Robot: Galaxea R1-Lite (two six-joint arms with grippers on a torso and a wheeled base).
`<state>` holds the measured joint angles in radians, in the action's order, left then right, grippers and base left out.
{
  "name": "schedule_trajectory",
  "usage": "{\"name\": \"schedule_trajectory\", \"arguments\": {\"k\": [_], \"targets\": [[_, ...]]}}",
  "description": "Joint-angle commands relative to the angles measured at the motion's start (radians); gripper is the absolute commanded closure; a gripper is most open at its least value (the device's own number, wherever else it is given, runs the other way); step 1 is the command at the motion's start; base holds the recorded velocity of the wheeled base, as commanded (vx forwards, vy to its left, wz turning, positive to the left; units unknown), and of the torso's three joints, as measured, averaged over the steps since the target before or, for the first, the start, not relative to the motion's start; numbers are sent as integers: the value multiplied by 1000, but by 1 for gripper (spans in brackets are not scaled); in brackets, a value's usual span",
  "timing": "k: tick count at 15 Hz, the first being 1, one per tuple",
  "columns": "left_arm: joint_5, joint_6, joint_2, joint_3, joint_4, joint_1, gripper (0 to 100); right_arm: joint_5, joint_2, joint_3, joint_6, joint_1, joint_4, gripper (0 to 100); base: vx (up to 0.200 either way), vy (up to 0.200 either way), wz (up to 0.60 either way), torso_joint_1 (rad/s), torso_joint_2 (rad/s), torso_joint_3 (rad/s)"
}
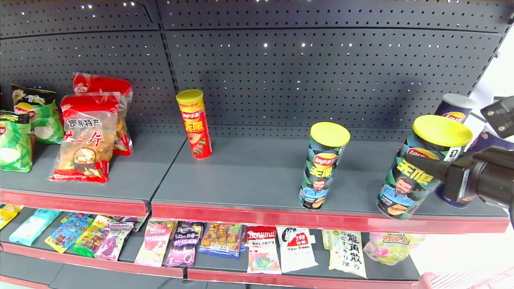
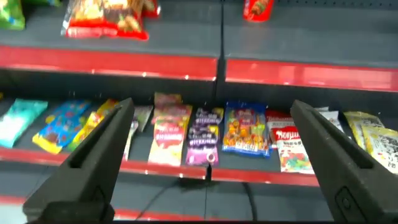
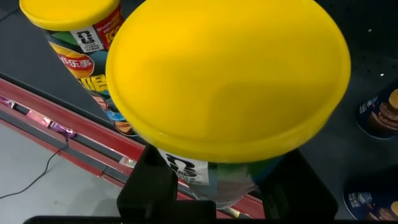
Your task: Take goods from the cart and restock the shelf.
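Dark grey shelf board [image 1: 261, 176]: our right claw [image 1: 433, 162] clamps the upright, yellow-lidded green cardboard chip can [image 1: 405, 188] at its front edge; our left claw [image 2: 211, 112] hangs spread apart.

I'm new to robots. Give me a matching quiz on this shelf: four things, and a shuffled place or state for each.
1 red chip can
2 front red snack bag
3 left gripper
4 right gripper

A shut on the green chip can
B open, facing candy packets
C upright by the pegboard
D beside the green snack bags

Pairs: 1-C, 2-D, 3-B, 4-A
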<state>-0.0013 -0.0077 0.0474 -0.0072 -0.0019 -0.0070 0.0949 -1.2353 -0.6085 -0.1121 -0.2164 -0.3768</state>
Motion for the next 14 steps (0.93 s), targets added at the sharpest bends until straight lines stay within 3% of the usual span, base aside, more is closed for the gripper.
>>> {"name": "schedule_trajectory", "arguments": {"k": [1,9,14], "targets": [[-19,28,-47,7,-1,7,0,0,-3,1,-1,-1,-1,100,0,0,0,0,0,0],[-16,35,-47,7,0,7,0,5,-113,-50,-3,78,-8,100,0,0,0,0,0,0],[-16,35,-47,7,0,7,0,77,-242,-180,-4,127,-10,100,0,0,0,0,0,0]]}}
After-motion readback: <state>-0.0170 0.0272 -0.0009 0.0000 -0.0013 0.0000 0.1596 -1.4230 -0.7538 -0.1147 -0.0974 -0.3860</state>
